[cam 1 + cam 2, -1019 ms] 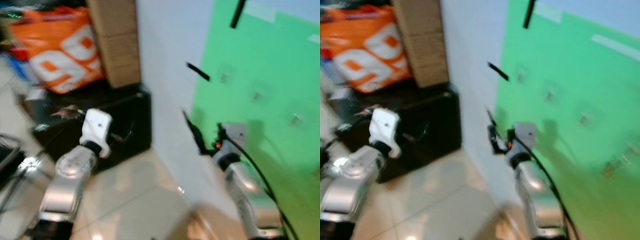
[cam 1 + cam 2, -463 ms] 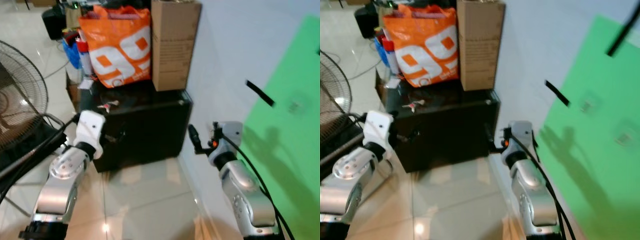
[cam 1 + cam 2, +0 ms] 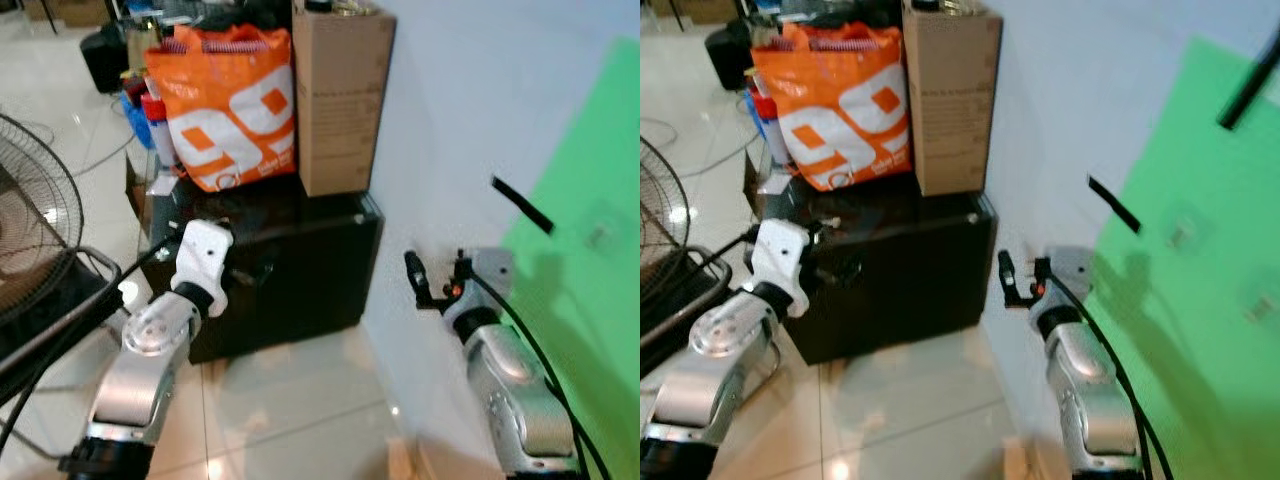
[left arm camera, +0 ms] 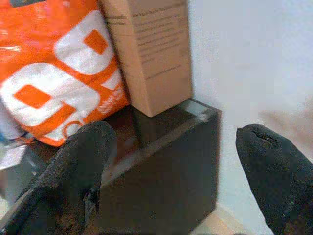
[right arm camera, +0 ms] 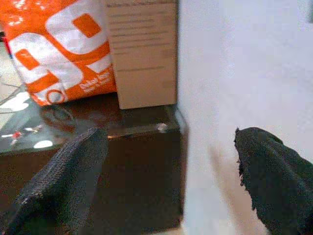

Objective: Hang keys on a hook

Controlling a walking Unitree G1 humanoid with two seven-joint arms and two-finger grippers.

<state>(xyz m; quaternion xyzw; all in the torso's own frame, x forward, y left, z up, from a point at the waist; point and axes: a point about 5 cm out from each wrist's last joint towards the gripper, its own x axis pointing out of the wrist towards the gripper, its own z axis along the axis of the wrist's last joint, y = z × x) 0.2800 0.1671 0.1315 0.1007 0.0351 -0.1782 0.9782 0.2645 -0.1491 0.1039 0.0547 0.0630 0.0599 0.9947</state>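
Both grippers, left & right, gape empty, so approach the keys on the black cabinet w/ fingers spread.

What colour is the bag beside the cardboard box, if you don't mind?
The bag is orange with large white figures, clearest in the left eye view.

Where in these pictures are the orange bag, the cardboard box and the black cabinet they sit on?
orange bag (image 3: 235,120), left eye view, on its white-printed front.
cardboard box (image 3: 335,100), left eye view, on its front face.
black cabinet (image 3: 905,285), right eye view, on its dark front panel.
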